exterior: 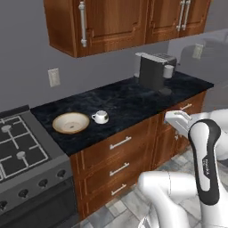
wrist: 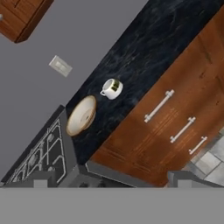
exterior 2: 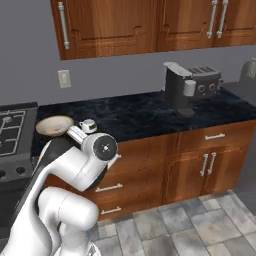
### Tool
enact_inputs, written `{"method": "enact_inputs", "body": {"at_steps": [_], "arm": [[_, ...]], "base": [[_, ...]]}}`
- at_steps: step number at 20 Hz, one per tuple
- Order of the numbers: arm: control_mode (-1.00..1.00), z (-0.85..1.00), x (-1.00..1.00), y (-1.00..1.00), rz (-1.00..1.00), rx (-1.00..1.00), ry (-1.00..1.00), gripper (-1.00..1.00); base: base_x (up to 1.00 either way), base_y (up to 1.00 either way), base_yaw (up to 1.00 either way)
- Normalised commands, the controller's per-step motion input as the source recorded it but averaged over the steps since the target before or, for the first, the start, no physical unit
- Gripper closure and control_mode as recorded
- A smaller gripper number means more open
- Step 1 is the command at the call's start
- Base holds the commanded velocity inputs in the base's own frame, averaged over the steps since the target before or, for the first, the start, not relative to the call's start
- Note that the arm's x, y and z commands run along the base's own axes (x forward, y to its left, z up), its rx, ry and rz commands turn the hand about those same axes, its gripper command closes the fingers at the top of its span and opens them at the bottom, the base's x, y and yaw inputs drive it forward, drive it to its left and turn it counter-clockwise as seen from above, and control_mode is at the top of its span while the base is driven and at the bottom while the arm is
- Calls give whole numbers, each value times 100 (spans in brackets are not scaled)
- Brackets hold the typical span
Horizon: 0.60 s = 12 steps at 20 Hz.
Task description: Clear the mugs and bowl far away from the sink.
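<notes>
Claw [wrist: 109,175] spread and empty, held off in front of the drawers; white mug [exterior: 100,116] stands just beside bowl [exterior: 71,123] on worktop [exterior: 133,100] near stove [exterior: 18,147]: approach from above, clear of bowl rim.

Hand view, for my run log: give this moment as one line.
pincer: open, holding nothing | white mug: upright on counter | bowl: beside mug, apart, near stove

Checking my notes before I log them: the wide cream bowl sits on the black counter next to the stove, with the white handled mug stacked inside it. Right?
Not quite. The white handled mug stands on the black counter beside the wide cream bowl, not inside it; the left base view shows it. The bowl does sit next to the stove.
</notes>
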Motion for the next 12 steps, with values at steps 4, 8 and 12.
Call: {"method": "enact_inputs", "body": {"at_steps": [4,8,12], "arm": [[100,0,0,0,0,0,0,-100],[100,0,0,0,0,0,0,-100],[100,0,0,0,0,0,0,-100]], "base": [[-26,-18,-60],[-24,-5,-77],[-14,0,-85]]}}
